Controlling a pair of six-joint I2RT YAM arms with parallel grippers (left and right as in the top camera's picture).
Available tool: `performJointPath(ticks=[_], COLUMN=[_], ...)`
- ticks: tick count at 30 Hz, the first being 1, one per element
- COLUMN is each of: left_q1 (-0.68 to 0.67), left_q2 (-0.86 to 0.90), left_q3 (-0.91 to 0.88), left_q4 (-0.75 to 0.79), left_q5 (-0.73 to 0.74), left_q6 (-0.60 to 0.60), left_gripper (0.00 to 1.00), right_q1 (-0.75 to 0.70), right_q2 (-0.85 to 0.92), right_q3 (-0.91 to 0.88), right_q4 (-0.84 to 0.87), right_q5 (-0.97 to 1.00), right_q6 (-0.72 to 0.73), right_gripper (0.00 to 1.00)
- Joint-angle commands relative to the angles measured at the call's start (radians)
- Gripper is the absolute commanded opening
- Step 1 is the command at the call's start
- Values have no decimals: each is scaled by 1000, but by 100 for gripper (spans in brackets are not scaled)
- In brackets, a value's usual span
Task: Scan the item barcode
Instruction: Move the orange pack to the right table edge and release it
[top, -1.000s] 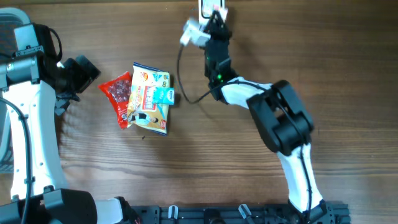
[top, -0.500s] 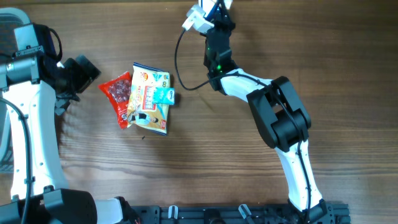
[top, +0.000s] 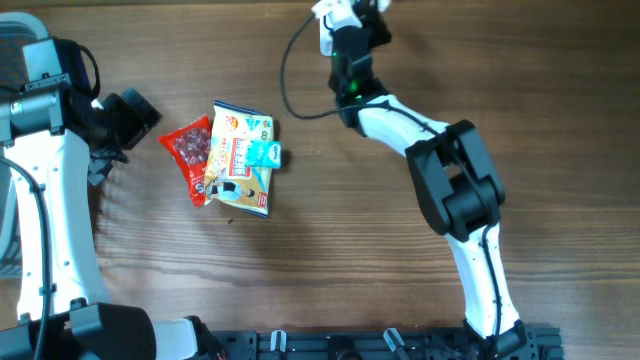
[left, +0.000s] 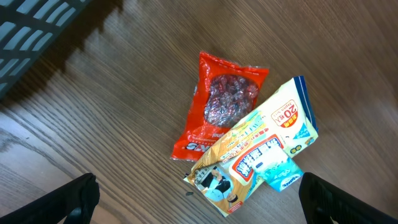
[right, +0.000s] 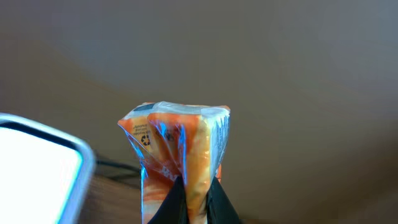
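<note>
Right gripper (right: 194, 198) is pressed together on an orange packet (right: 180, 149), which is the item. The two dark fingertips (right: 217, 202) pinch its lower edge, and the packet stands upright above them with a crinkled, shiny top end and a small recycling mark near the top left. Just to its left in the right wrist view is the corner of a white-framed device (right: 43, 165), close by but apart from the packet. I can't tell what it is, it's blurred. No barcode is readable on the face that shows. From overhead the right arm (top: 450, 180) stretches to the far edge of the wooden table (top: 350, 260), with its gripper (top: 356, 12) at the top border of the view. The packet can't be made out there. A black cable (top: 285, 70) loops off beside the wrist. Left gripper (left: 199, 202) is spread wide and holds nothing. Its fingers (left: 74, 199) show at the bottom corners of the left wrist view, above the table. In front of it lies a pile of three snacks. A red packet (left: 221, 106) is partly under a yellow-and-white packet (left: 249, 155), and a small blue packet (left: 281, 175) sits on the yellow one's edge. In the overhead view the pile is left of centre, near the left gripper (top: 138, 116) but not touching, and well apart from the right gripper.
</note>
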Motion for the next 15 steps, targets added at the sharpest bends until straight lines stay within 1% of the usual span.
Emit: performJointPath(ticks=[1, 3, 4, 6, 8, 12, 15], left_q1=[3, 3, 3, 3, 3, 3, 3], left_q2=[2, 2, 2, 2, 2, 2, 2], left_q3=[1, 1, 1, 1, 1, 1, 1], left_q4=[0, 0, 0, 0, 0, 0, 0], left_q5=[8, 8, 8, 8, 8, 8, 8], left_q6=[-9, -9, -9, -9, -9, -9, -9], left_gripper=[100, 100, 100, 100, 100, 100, 100], right_q1=[-133, -214, -297, -378, -477, -642, -731], right_q2=[-8, -8, -8, -8, -8, -8, -8], right_q3=[21, 21, 21, 21, 21, 17, 15], right_q4=[3, 2, -33, -111, -252, -528, -701], right_q5=[230, 349, 446, 507, 548, 588, 580], right_q6=[-46, -65, -64, -63, -40, 113, 239], right_gripper=[4, 4, 4, 4, 4, 4, 4])
